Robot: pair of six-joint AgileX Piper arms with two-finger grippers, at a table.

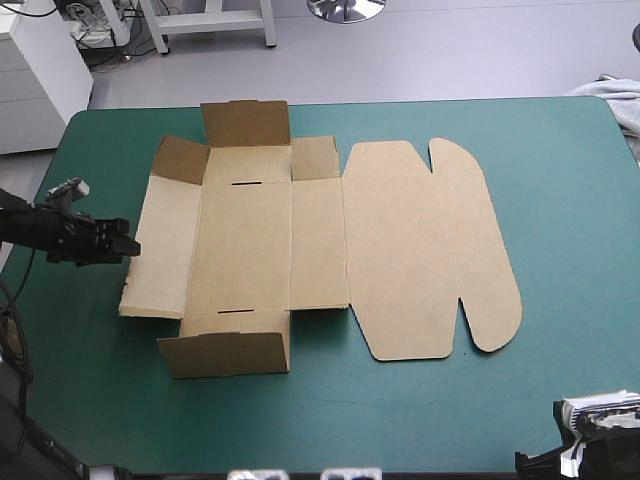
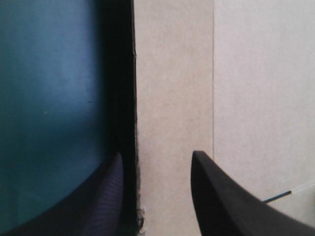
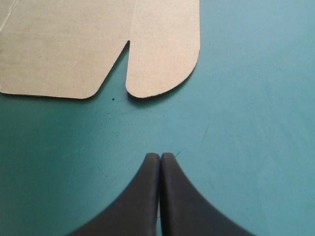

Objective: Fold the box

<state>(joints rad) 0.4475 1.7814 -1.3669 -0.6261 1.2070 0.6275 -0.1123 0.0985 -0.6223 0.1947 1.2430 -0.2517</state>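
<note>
1. High view: one brown box lies opened out on the teal-green cover, left of the middle. Its lid panel lies flat toward the right and ends in two rounded tabs.
2. Two end flaps stand raised, one at the box's far end and one at its near end. A third, smaller flap tilts up at the far-left corner. Two short slots show in the base.
3. One left gripper sits at the box's left edge. In the left wrist view its two black fingers are apart, one over the cover and one over the board, with the board's edge and a dark shadow between them.
4. One right gripper is at the table's near right corner. Its two fingers are pressed together over bare cover, with a rounded tab ahead of it and apart from it.
</note>
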